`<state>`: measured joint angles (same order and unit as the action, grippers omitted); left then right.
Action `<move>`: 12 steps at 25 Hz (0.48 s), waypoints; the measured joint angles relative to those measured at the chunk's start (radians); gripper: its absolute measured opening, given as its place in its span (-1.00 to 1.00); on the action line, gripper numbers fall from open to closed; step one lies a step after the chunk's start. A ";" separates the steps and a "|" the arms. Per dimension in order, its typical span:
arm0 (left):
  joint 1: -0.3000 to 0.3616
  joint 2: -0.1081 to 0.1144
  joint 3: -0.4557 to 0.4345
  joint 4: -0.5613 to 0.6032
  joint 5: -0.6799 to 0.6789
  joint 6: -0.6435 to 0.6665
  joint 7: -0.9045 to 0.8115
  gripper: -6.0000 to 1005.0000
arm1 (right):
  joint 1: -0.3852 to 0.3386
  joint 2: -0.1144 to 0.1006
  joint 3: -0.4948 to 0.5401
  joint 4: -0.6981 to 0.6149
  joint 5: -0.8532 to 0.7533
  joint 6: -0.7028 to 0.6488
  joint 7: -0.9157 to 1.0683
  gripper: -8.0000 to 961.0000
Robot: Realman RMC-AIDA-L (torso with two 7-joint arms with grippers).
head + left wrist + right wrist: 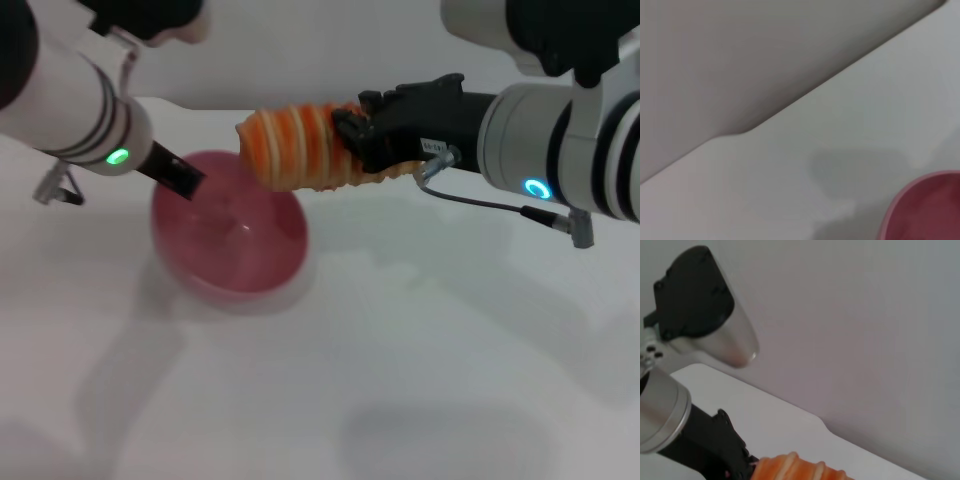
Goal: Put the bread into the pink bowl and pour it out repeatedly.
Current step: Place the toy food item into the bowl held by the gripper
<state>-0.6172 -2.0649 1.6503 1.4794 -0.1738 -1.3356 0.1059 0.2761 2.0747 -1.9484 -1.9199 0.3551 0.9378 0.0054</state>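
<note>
The pink bowl [232, 237] is held tilted above the white table, left of centre in the head view; its rim also shows in the left wrist view [925, 207]. My left gripper [185, 178] is shut on the bowl's left rim. My right gripper [352, 140] is shut on the bread [295, 147], an orange loaf with pale stripes, and holds it level in the air above the bowl's far right rim. The bread's top also shows in the right wrist view [800, 467]. The bowl's inside looks empty.
The white table [400, 350] extends in front and to the right of the bowl. Its back edge meets a pale wall [740, 60]. The right arm [695, 305] shows in the right wrist view.
</note>
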 joint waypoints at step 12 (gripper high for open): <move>-0.047 -0.001 0.040 0.009 -0.055 0.021 -0.006 -0.89 | 0.011 0.004 -0.036 0.125 0.019 -0.090 0.025 -0.57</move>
<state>-0.6640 -2.0663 1.6904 1.4881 -0.2291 -1.3145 0.0998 0.2871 2.0789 -1.9844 -1.7944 0.3744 0.8474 0.0303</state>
